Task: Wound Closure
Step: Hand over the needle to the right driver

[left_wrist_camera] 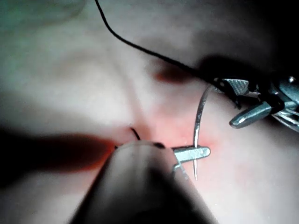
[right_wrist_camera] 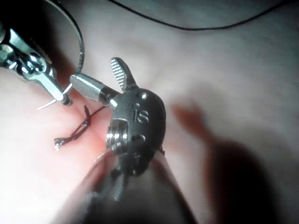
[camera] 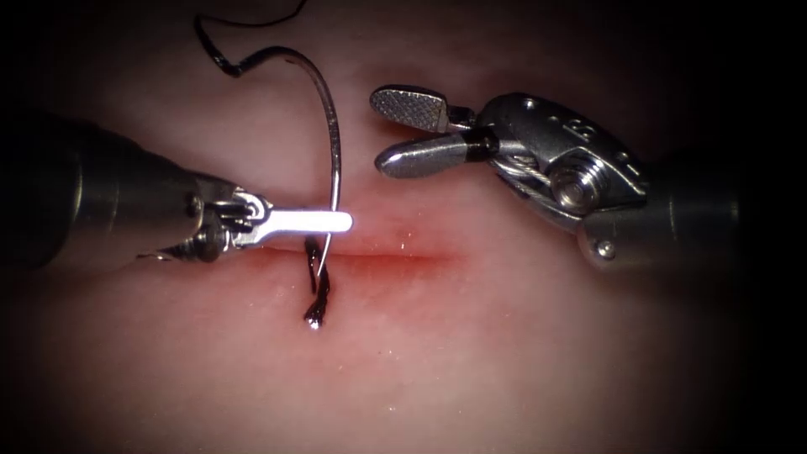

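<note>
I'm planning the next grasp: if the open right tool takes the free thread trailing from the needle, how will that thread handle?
Likely floppy: the thread curls in loose bends behind the needle, which the left hand holds near its tip. Probably light, lying slack over the tissue. It is thin, so the open right hand may let it slip.

We see no walls, floor, furniture or windows. Pale pink ground fills the middle of the endoscope view, brightly lit at centre and fading into black at every edge. Hard glints sit on wet spots; dark shadows cross both wrist views.
</note>
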Motion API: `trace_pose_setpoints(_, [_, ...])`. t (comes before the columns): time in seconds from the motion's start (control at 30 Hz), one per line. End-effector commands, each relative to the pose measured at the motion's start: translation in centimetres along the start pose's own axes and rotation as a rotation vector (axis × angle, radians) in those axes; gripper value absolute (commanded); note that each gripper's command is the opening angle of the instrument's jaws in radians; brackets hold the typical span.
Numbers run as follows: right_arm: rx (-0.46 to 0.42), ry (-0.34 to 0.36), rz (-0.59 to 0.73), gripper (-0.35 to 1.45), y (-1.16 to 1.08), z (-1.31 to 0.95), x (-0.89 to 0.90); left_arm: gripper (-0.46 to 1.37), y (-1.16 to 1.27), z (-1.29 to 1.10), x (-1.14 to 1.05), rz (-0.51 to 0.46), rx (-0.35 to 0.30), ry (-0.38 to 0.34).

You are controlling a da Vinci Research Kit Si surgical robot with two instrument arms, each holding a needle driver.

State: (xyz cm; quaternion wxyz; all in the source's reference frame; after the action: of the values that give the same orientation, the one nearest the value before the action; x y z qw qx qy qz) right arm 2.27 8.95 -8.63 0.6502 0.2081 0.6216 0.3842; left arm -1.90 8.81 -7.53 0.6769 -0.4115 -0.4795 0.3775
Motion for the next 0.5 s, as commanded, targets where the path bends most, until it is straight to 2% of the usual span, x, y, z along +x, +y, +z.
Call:
trace_pose_setpoints(0.03, [-0.003,-0.009,-0.014,1.03,0.01,-0.01,0.00,-0.35,-0.01,0.00,0.00,0.000,0.000,0.009])
trace_pose_setpoints(0.1, [-0.015,-0.065,-0.069,1.02,-0.01,0.01,0.01,-0.35,-0.04,0.00,-0.03,-0.002,0.036,0.023])
trace_pose_setpoints(0.2, [-0.037,-0.098,-0.119,1.02,-0.03,0.02,0.03,-0.35,-0.08,0.00,-0.05,-0.017,0.058,0.036])
trace_pose_setpoints(0.33, [-0.051,-0.109,-0.167,1.05,-0.06,0.04,0.06,-0.35,-0.13,0.01,-0.08,-0.049,0.072,0.045])
trace_pose_setpoints(0.5, [0.006,-0.125,-0.203,0.94,-0.13,0.10,0.05,-0.35,-0.17,0.02,-0.10,-0.117,0.082,0.027])
